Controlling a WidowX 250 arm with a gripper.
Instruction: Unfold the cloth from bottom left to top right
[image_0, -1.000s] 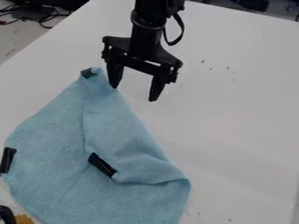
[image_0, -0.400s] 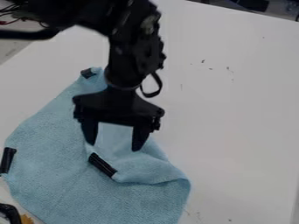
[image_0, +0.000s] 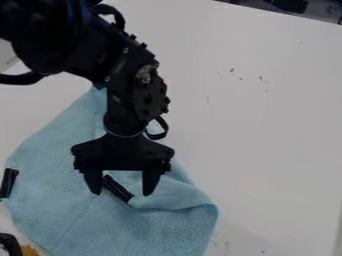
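The black gripper (image_0: 121, 191) hangs over the middle of the cloth, its two fingers spread apart. Light blue cloth (image_0: 73, 200) lies on the white table, with a folded flap (image_0: 175, 196) on its right side. A black clip (image_0: 117, 189) sits on the flap's corner and shows between the fingertips. Another black clip (image_0: 9, 183) is on the cloth's left edge. The arm covers most of the cloth's upper part. Whether the fingertips touch the cloth, I cannot tell.
The white table (image_0: 267, 125) extends to the right of the cloth. At the lower left corner lie a black object (image_0: 9, 244) and something orange-yellow (image_0: 29, 250). Dark items stand beyond the table's far edge.
From above the cloth's top corner, the gripper has moved down the view and somewhat left to the clip on the flap. The fingers have stayed apart, and the cloth looks unmoved.
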